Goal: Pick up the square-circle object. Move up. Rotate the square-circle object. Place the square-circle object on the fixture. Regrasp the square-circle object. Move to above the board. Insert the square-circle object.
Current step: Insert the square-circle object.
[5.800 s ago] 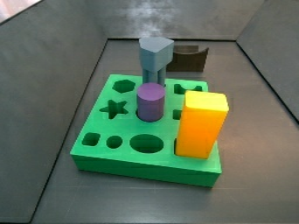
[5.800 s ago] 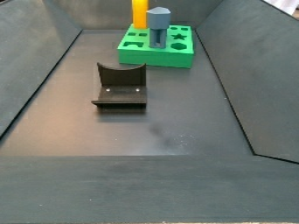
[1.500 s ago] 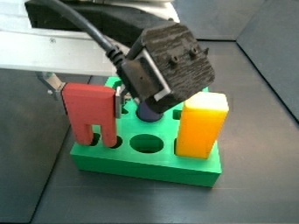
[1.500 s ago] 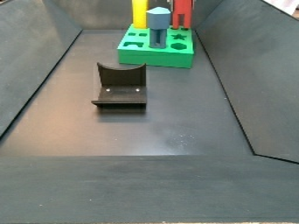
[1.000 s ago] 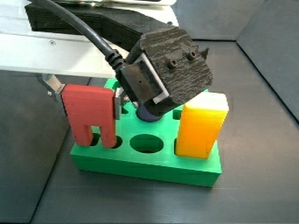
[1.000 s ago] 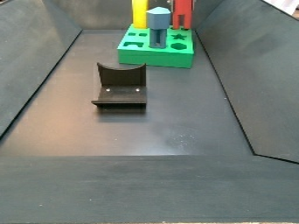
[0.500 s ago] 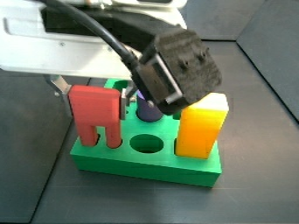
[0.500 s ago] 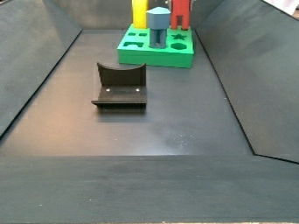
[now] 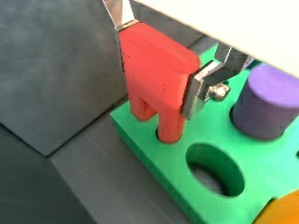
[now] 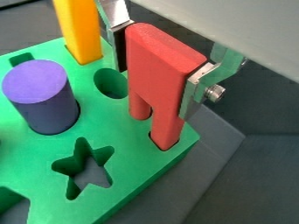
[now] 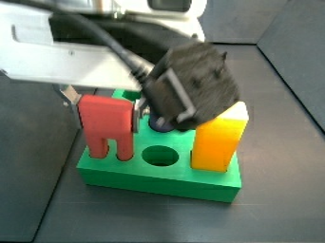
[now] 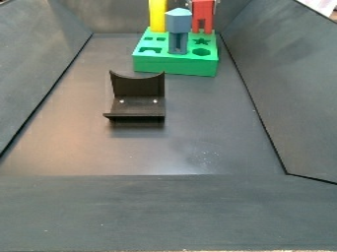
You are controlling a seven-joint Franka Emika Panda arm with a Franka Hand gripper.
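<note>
The square-circle object (image 10: 162,79) is held upright between the gripper's fingers, prongs pointing down, with the prong tips at or just inside the top face of the board (image 10: 41,179). In both wrist views the two prongs meet the green surface near one corner of the board; whether they have entered their holes or only rest on the rim cannot be told.

The gripper (image 9: 158,54) is closed onto the upper body of the red block, one silver finger (image 9: 117,16) on each narrow end, the jaws opened only to the block's width. In a side view the gripper (image 11: 79,99) sits directly above the block, partly masked by the dark wrist housing.

Risk points, judged from this state:

- Misalignment: if the prongs sit off their holes, downward travel would jam them on the board's surface and could tilt the block in the pads or slip it upward.
- Rotation error: a small twist about the vertical axis would bind one prong while the other enters.
- Neighbouring parts: the purple cylinder (image 10: 40,94) stands close beside the gripper, with the yellow block (image 10: 77,29) beyond it; sideways correction toward them risks finger contact.
- Early release: opening before full seating would leave the block standing high and liable to topple.

The fixture (image 12: 134,95) lies well away from the gripper, unoccupied.
</note>
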